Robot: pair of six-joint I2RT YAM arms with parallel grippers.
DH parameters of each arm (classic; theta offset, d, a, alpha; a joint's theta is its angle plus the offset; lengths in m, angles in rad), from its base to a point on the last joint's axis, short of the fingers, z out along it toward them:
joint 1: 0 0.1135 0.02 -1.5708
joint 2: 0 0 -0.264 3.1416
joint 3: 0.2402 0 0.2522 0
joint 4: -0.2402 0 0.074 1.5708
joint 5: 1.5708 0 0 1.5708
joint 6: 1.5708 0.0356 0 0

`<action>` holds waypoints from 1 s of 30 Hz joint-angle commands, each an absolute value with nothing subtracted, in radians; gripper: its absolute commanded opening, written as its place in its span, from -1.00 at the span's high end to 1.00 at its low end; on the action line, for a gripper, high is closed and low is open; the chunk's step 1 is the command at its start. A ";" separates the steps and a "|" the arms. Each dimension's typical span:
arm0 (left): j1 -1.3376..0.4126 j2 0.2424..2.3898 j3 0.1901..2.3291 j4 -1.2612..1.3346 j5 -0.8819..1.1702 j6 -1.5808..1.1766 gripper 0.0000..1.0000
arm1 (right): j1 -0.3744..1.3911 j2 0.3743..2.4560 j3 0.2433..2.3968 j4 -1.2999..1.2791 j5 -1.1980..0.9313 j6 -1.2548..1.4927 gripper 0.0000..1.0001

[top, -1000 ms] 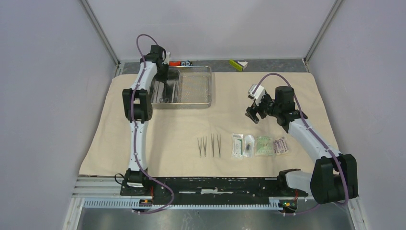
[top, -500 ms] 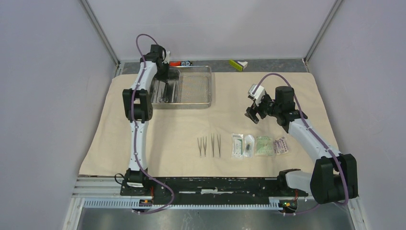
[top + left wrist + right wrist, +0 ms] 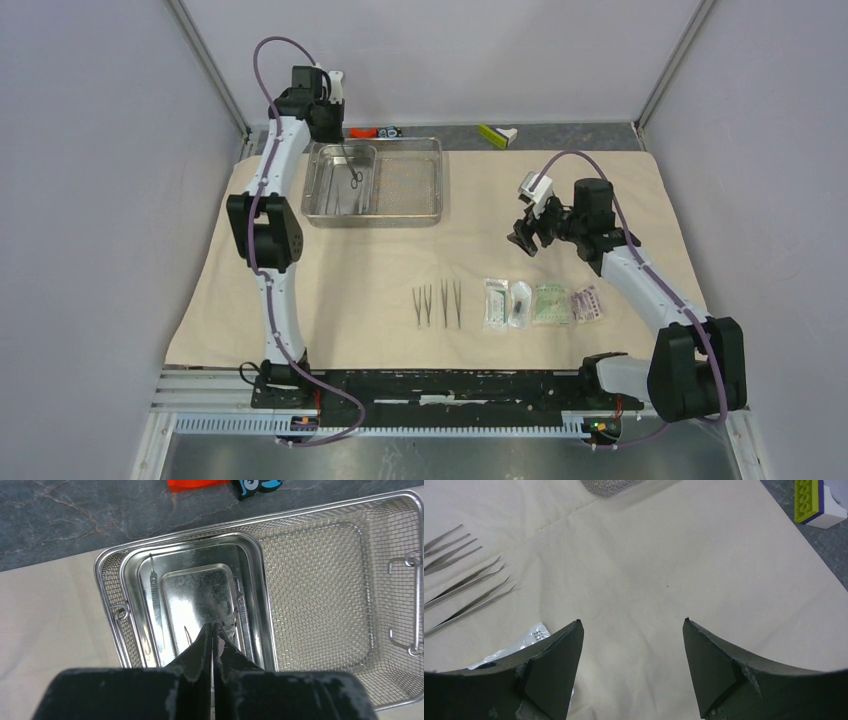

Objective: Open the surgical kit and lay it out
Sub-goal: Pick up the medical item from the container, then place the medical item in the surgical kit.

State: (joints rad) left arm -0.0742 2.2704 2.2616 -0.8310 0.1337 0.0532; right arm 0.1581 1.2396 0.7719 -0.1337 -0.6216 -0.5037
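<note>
The beige cloth wrap lies spread over the table. At the back left a wire mesh basket holds the steel tray with its smaller inner tray. My left gripper hangs above that tray, shut on thin scissors that dangle over it. Two slim metal instruments lie along the tray's sides. Tweezers and forceps and several sealed packets are lined up at the front. My right gripper hovers open over bare cloth.
A yellow-green and white block sits on the dark strip behind the cloth. Orange and black pieces lie just behind the basket. Slanted frame posts stand at both back corners.
My left arm has risen and drawn back toward the far edge, and the scissors have come up out of the tray with it. The right gripper has hardly moved.
</note>
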 commanded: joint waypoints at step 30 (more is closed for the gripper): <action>-0.076 1.828 1.938 -0.738 0.260 0.141 0.95 | 0.421 1.540 1.193 -0.025 -0.667 -0.326 -0.57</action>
State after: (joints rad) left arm -0.0742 1.9362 1.9358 -0.7448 0.2199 0.0814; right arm 0.4038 1.5089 1.1046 -0.0608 -0.6239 -0.3782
